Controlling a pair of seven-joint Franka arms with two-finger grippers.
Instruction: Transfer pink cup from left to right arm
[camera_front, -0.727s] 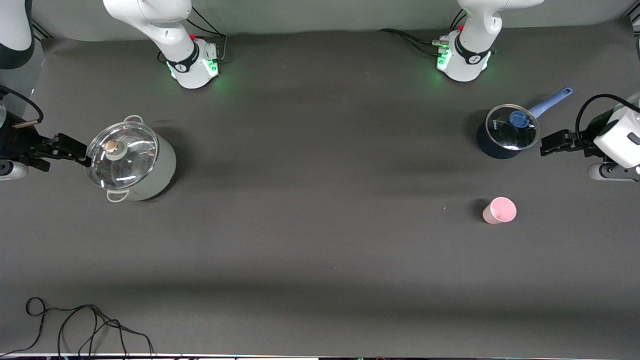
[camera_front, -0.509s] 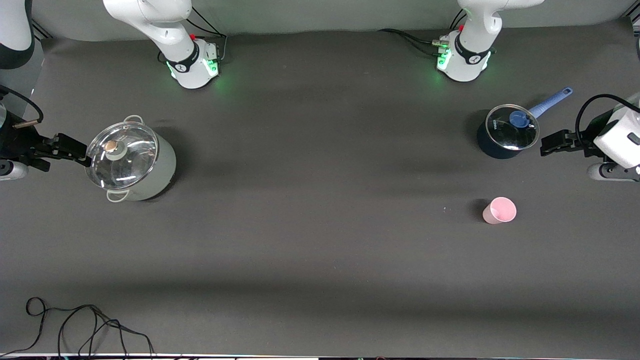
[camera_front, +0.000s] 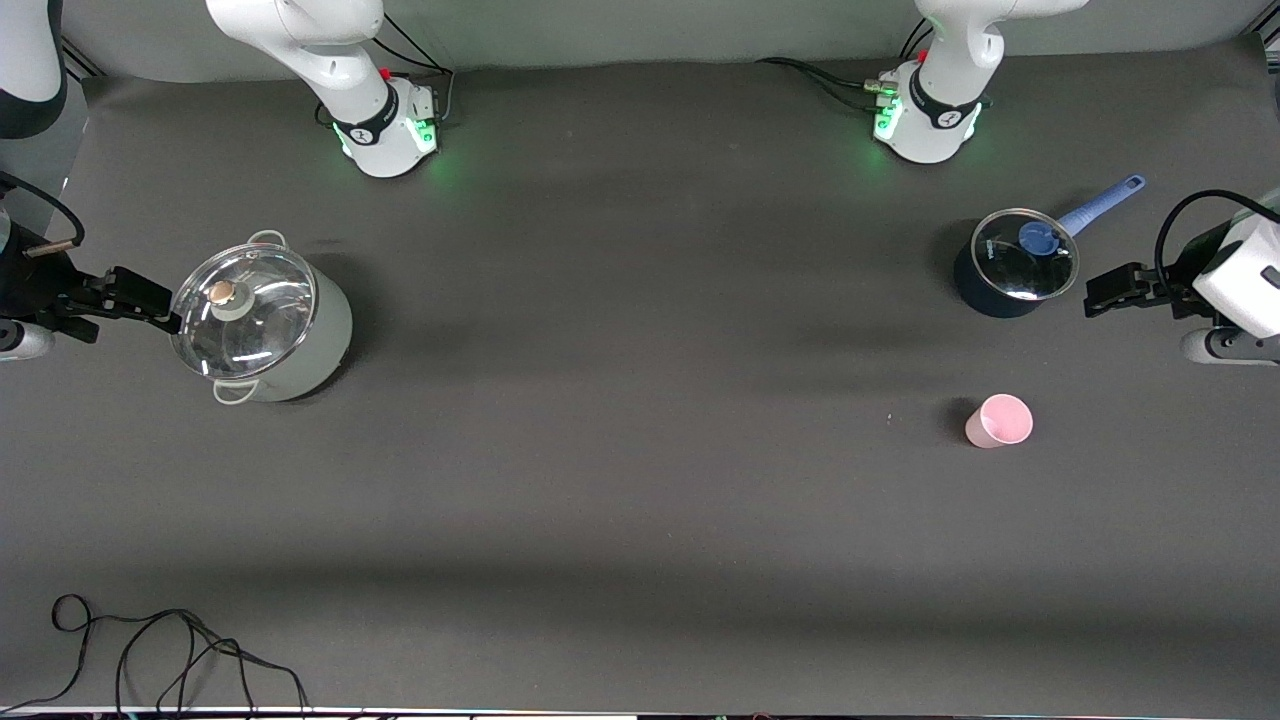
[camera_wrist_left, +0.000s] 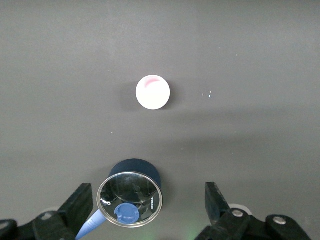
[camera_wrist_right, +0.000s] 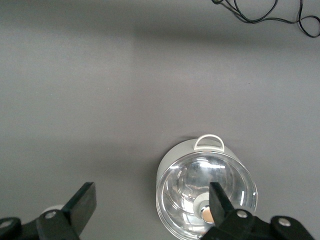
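Observation:
The pink cup (camera_front: 998, 421) stands upright on the dark table toward the left arm's end, nearer to the front camera than the blue saucepan (camera_front: 1015, 265). My left gripper (camera_front: 1108, 288) hangs open and empty over the table beside the saucepan, well apart from the cup. In the left wrist view the pink cup (camera_wrist_left: 153, 92) shows from above, with the saucepan (camera_wrist_left: 131, 192) between the left gripper's (camera_wrist_left: 148, 200) spread fingers. My right gripper (camera_front: 130, 297) waits open and empty at the other end, beside the white lidded pot (camera_front: 260, 322). The right gripper (camera_wrist_right: 152, 200) holds nothing.
The saucepan has a glass lid and a blue handle (camera_front: 1100, 200). The white pot (camera_wrist_right: 206, 195) carries a glass lid with a knob. A black cable (camera_front: 150, 650) lies coiled at the table's near edge toward the right arm's end.
The left gripper has drifted slightly away from the saucepan toward the table's end. The cup, both pots and the right gripper have not moved.

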